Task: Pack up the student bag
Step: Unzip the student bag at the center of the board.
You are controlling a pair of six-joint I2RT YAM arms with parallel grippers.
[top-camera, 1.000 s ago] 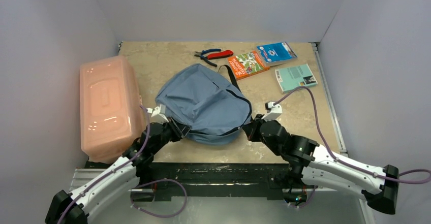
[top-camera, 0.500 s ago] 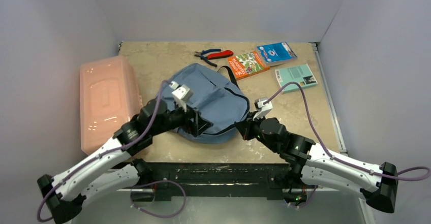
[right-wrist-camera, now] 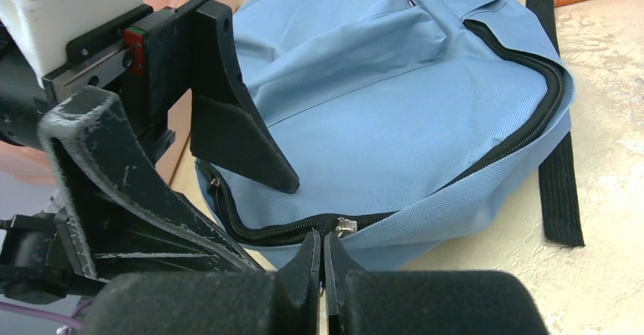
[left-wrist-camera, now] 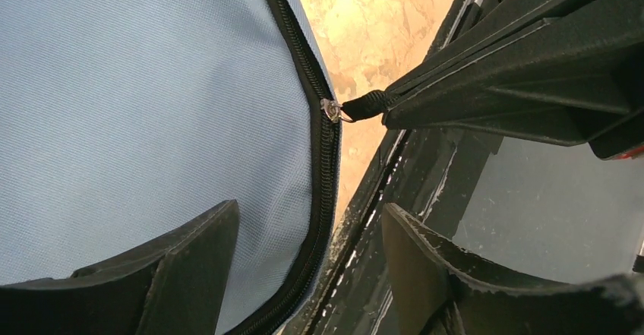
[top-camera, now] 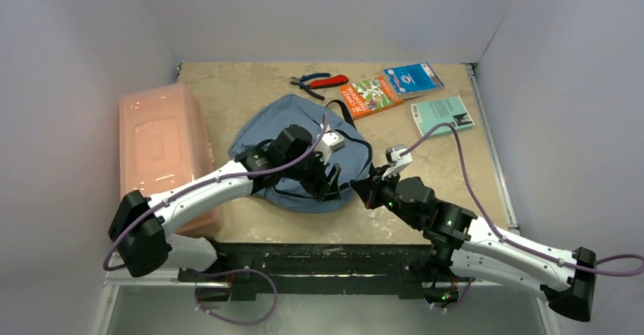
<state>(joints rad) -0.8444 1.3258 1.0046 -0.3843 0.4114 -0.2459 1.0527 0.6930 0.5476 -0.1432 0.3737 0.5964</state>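
Now, starting at your left: the pink box (top-camera: 159, 160) sits on the bench (top-camera: 228, 92) at nine o'clock from the student bag (top-camera: 282, 118) and plays no part yet. The bag lies flat mid-bench, with its long axis running roughly from eleven o'clock to five o'clock in the overhead view.

Your left gripper (top-camera: 329, 183) hangs over the bag's near-right corner with its jaws spread wide and nothing between them. In its own camera it looks down on blue fabric and the dark zip line.

Just to its three o'clock is the zip pull (left-wrist-camera: 332, 111), at about the five o'clock edge of the bag. Your right gripper (right-wrist-camera: 324, 248) is pinched tight on that pull, its fingertips meeting right at the slider.

That is the relation to work from. The right arm owns the pull, and the zip track (right-wrist-camera: 524, 134) curves away from it along the bag's rim toward one o'clock on one side and toward eight o'clock on the other. The frames don't show clearly which stretch is already parted.

You would probably want the left gripper to pin the fabric beside the slider while the right draws the pull along the curve rather than straight outward.

The pliers (top-camera: 319, 82) and books (top-camera: 370, 96) wait at the bench's far side, around one o'clock, well apart from both grippers.
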